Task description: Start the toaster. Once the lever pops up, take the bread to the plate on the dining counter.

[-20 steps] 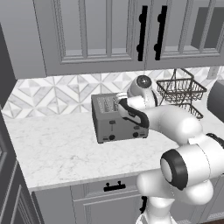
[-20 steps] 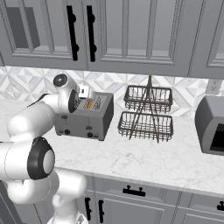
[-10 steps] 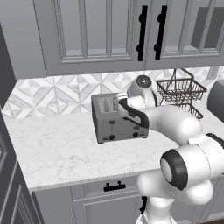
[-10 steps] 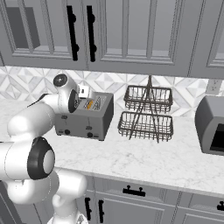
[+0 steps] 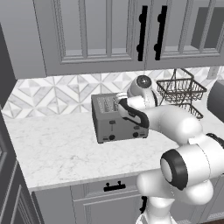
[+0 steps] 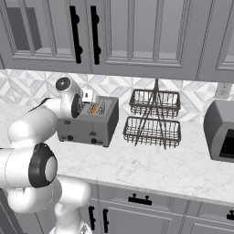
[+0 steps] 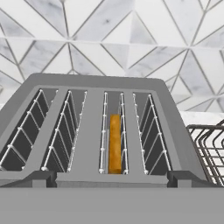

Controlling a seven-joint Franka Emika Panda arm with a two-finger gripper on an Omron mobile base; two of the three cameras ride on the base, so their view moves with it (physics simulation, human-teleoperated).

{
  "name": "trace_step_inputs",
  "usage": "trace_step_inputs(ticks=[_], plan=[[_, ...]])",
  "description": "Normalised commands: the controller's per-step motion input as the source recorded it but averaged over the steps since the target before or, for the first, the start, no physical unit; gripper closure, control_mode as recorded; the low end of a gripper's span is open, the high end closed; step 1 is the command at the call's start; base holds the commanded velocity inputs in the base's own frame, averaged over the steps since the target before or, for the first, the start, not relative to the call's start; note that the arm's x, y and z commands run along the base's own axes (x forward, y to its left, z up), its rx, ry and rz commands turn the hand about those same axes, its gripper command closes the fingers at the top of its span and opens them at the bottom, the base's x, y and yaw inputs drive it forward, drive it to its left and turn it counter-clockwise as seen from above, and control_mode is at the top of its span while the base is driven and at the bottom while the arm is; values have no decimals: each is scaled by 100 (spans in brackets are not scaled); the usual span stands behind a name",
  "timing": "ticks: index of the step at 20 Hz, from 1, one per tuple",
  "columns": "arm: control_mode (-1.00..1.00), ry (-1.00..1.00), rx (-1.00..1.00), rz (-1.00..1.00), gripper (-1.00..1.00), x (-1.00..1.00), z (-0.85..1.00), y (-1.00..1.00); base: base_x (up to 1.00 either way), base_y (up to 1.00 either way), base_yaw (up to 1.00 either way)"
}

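Just above the toaster (image 7: 109,131), the gripper (image 5: 119,99) hangs with its jaws spread wide, holding nothing. The bread (image 7: 115,144) stands deep in a slot near the wire basket (image 6: 153,119). Reaching in off-centre could catch the slot wires.

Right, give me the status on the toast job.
Done: the toaster is started. The bread sits low in a slot of the toaster. In hand: the open gripper hovers over the toaster top, holding nothing. Left: grip the slice, lift it out, carry it to the plate.
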Motion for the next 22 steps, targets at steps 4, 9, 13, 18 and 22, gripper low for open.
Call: trace_step_inputs(ticks=[4,9,13,18,22], plan=[[-100,0,0,0,-100,0,0,0,0,0,0],[-100,0,0,0,-100,0,0,0,0,0,0],[-100,0,0,0,-100,0,0,0,0,0,0],[-100,0,0,0,-100,0,0,0,0,0,0],[-100,0,0,0,-100,0,0,0,0,0,0]])
